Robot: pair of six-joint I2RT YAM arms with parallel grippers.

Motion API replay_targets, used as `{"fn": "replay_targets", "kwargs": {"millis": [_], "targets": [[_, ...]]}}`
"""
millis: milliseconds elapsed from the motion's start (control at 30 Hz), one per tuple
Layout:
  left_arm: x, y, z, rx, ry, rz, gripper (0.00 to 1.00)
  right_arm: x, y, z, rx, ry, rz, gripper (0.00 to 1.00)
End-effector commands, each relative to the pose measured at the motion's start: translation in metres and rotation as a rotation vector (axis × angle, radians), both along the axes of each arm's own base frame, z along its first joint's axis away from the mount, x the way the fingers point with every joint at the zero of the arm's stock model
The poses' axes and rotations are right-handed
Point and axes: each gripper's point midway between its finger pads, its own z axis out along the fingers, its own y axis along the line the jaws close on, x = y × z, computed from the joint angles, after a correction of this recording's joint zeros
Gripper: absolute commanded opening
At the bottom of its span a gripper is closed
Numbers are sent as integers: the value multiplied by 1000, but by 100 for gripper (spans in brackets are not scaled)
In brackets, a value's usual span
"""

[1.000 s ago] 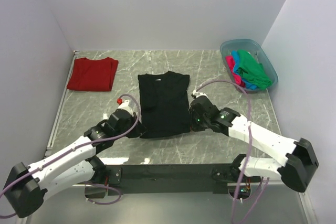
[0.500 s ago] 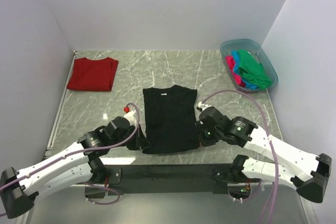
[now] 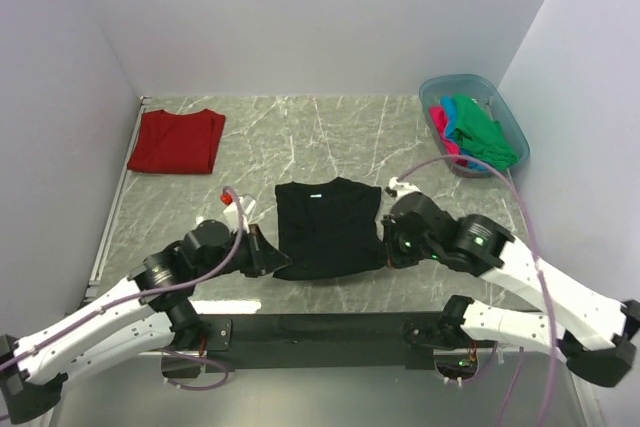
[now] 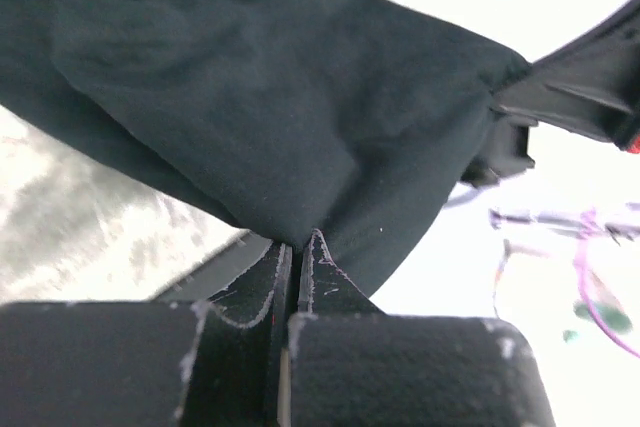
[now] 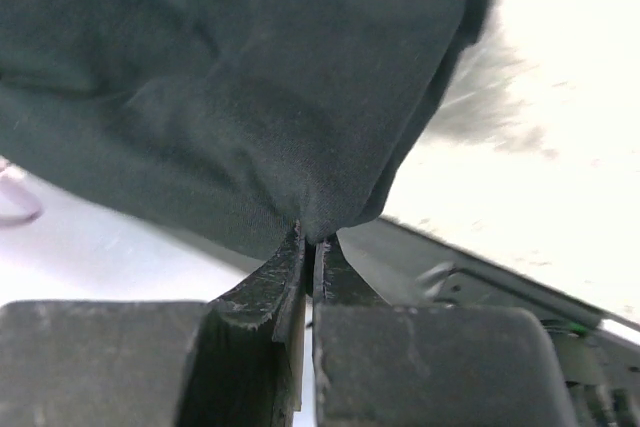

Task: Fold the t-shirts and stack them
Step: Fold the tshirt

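Clamped on the black shirt (image 3: pixel 328 229) at both near corners: left gripper (image 4: pixel 298 243) at the left, right gripper (image 5: pixel 308 237) at the right.

The top external camera looks down from high behind the arm bases (image 3: pixel 190 325), seen at 6 o'clock, over the whole table (image 3: pixel 300 137). Each wrist camera looks from very near along its own gripper, the left gripper (image 4: pixel 297 247) and the right gripper (image 5: pixel 308 242). All three views share the black t-shirt (image 3: pixel 328 227), which lies toward 12 o'clock in both wrist views.
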Motion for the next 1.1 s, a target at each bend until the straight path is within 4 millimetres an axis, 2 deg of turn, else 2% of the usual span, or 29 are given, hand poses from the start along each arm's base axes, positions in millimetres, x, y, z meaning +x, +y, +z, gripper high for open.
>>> {"fn": "replay_targets", "kwargs": {"millis": [0,100,133,167,200,233,467,567,633,667,733,767,800,833,900,933,1000,1067], "targets": [[28,-7,-7,-1,-26,105,1,40,0,8,-88,-119,-63,0],[52,-12,-12,43,-57,177,0,65,1,4,-119,-137,-105,0],[58,-15,-20,79,-54,180,0,72,1,3,-126,-141,-107,0],[66,-19,-12,67,-75,193,1,78,3,-1,-135,-130,-107,0],[72,-22,-17,93,-70,200,0,89,0,-1,-135,-142,-127,0],[78,-24,-11,97,-91,197,0,95,-1,-2,-141,-142,-135,0],[121,-16,-8,109,-116,254,1,138,-1,-11,-163,-127,-157,0],[133,-16,-3,110,-133,254,0,155,2,-6,-174,-134,-157,0],[143,-16,-2,118,-143,257,0,167,5,4,-164,-153,-154,0],[148,-15,-2,117,-140,260,1,175,3,-1,-177,-139,-165,0],[158,-16,-5,127,-144,253,0,187,4,3,-176,-147,-164,0],[164,-14,-7,133,-142,255,0,194,3,-4,-184,-125,-171,0],[168,-13,-9,139,-139,257,0,199,3,-3,-183,-127,-168,0],[178,-10,-16,160,-131,267,0,204,4,-13,-197,-105,-162,0],[184,-11,-23,173,-119,253,0,214,5,-17,-203,-94,-159,0],[190,-12,-32,192,-107,248,0,219,6,-29,-221,-69,-153,0],[198,-10,-40,211,-90,254,0,229,8,-35,-223,-58,-152,0],[206,-6,-54,240,-60,267,0,237,8,-51,-242,-25,-152,0]]}}
